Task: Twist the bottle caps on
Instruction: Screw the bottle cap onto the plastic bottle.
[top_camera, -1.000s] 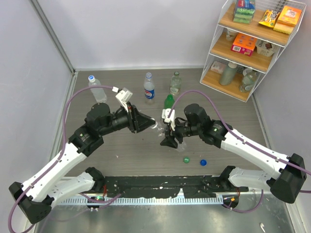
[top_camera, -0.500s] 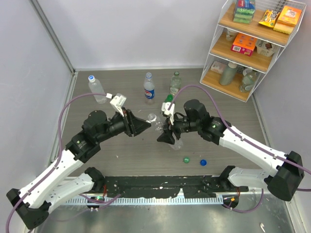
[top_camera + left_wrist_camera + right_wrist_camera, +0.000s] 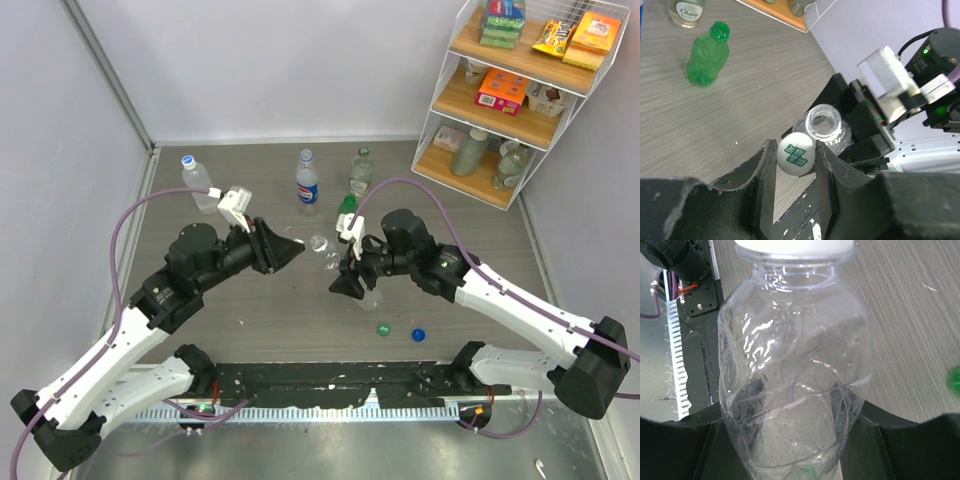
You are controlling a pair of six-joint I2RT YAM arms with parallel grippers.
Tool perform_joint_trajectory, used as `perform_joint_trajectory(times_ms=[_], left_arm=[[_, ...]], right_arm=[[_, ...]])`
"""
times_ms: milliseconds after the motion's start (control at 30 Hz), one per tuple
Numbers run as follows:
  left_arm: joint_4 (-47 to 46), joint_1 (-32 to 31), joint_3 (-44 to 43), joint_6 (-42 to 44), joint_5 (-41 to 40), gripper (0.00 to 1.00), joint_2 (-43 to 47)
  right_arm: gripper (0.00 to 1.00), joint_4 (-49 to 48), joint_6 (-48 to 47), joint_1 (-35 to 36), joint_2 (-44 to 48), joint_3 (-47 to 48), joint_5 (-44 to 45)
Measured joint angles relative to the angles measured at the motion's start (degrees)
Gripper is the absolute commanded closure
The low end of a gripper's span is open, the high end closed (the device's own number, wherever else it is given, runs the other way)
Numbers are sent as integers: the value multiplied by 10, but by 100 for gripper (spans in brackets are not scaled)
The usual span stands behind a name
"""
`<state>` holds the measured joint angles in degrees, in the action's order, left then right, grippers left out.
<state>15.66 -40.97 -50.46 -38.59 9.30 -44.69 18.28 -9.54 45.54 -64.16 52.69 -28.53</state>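
My left gripper (image 3: 297,246) (image 3: 795,145) is shut on the white cap (image 3: 796,154), which has green print on its top. The cap sits right beside the open mouth of the plain clear bottle (image 3: 325,250) (image 3: 822,122). My right gripper (image 3: 349,284) (image 3: 792,415) is shut on this bottle's body (image 3: 795,375) and holds it tilted above the table, mouth toward the left gripper. The green bottle (image 3: 347,208) (image 3: 707,57) stands uncapped behind it. The cola-label bottle (image 3: 307,183) stands further back. A green cap (image 3: 382,328) and a blue cap (image 3: 418,335) lie on the table near the right arm.
A clear bottle with a dark cap (image 3: 360,172) stands by the cola bottle. A bottle with a blue cap (image 3: 200,184) stands at the far left. A wire shelf (image 3: 520,150) with snacks fills the back right corner. Walls close in the table on the left and at the back.
My left gripper, with the white cap, has shifted a little back and to the left. The right gripper still holds the clear bottle's mouth toward it.
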Motion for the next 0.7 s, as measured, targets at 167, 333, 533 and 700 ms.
perform_joint_trajectory(times_ms=[167, 333, 533, 700], left_arm=[[0, 0, -23, 0, -3, 95, -17], [1, 0, -29, 0, 3, 94, -37], [1, 0, -30, 0, 23, 93, -48], [-3, 0, -30, 0, 47, 92, -48]], right_arm=[[99, 11, -12, 0, -15, 1, -9], [99, 17, -28, 0, -27, 2, -32], [99, 24, -42, 0, -45, 9, -52], [99, 30, -49, 0, -56, 27, -60]])
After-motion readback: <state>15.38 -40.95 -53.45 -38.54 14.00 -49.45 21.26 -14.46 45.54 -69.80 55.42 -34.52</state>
